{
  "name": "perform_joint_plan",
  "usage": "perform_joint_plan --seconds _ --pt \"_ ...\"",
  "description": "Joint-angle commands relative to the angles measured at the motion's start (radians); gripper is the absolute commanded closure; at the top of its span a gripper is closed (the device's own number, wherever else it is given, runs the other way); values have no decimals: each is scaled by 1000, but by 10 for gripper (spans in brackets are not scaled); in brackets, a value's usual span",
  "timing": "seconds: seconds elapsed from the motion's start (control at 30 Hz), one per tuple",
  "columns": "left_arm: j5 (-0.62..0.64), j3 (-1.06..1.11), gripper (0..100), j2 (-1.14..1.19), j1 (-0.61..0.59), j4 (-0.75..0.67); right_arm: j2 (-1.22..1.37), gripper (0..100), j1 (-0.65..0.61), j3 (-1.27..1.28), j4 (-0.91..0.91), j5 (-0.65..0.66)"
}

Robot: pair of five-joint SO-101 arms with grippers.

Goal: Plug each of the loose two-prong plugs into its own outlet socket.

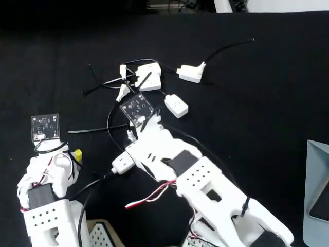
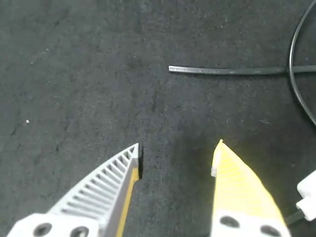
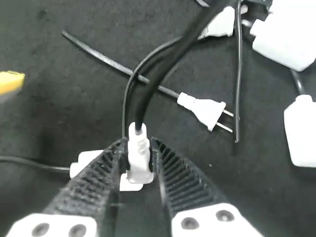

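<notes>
Right claw clamping white plug, thick black cord

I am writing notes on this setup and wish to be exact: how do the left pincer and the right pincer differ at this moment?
The left pincer is open and holds nothing; the right pincer is shut on a white plug. The left pincer has one pale and one yellow finger; the right pincer's fingers are black. Both point down at the black table.
</notes>
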Motion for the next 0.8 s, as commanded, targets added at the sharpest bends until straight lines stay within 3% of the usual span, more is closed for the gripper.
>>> perform_joint_plan --seconds 0.0,0.13,0.2,0.5,0.6,0.77 --pt "6 4 759 -17 -7 -25 2 986 -14 33 -84 -2" --pt "23 -2 758 -17 2 -77 -24 987 -15 54 -106 -2" --pt "89 -2 757 -17 28 -140 -77 987 -15 61 -100 -2" --pt "242 -7 757 -17 226 -397 -395 987 -89 200 -74 5" --pt "239 -41 757 -17 298 -381 -441 987 -89 202 -29 5" --pt "239 -188 757 -18 414 -213 -433 987 -89 208 -28 5"
